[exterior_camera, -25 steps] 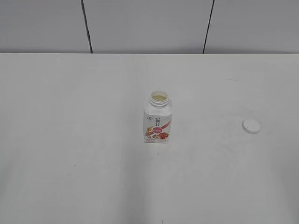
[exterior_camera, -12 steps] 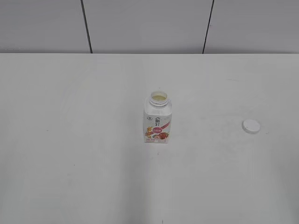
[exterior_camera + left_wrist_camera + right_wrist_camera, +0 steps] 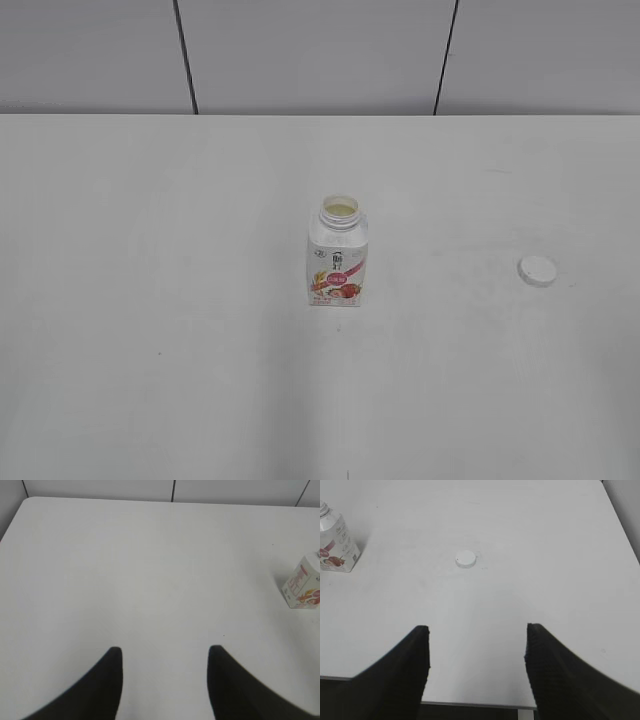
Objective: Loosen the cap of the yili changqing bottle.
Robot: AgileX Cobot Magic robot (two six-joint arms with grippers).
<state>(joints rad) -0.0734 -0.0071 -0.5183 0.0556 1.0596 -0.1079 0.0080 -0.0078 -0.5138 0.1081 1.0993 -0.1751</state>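
Nothing has moved since the earlier frames: bottle and cap sit where they sat a second ago, and neither arm enters the exterior view.

The yili changqing bottle [image 3: 338,256] stands upright near the middle of the white bench [image 3: 150,300], its wide neck open and pale liquid visible inside the mouth. Its pink-red label faces the near edge. The cap [image 3: 537,269] is off the bottle and lies flat on the bench well to the right of it, at about the same depth, touching nothing.

In the left wrist view the left gripper [image 3: 162,652] hangs over bare bench with its two dark fingers [image 3: 107,680] spread apart and nothing between them. The bottle [image 3: 302,582] shows at the far right edge of that view, well apart from the gripper and partly cut off by the frame.

In the right wrist view the right gripper [image 3: 476,630] also has its fingers [image 3: 547,665] spread wide and holds nothing; it sits at the near edge of the bench. The cap [image 3: 466,559] lies farther out on the bench, roughly in line with the gap between the fingers but clearly apart from them. The bottle [image 3: 336,542] stands at the far left of that view, farther from the gripper than the cap is.
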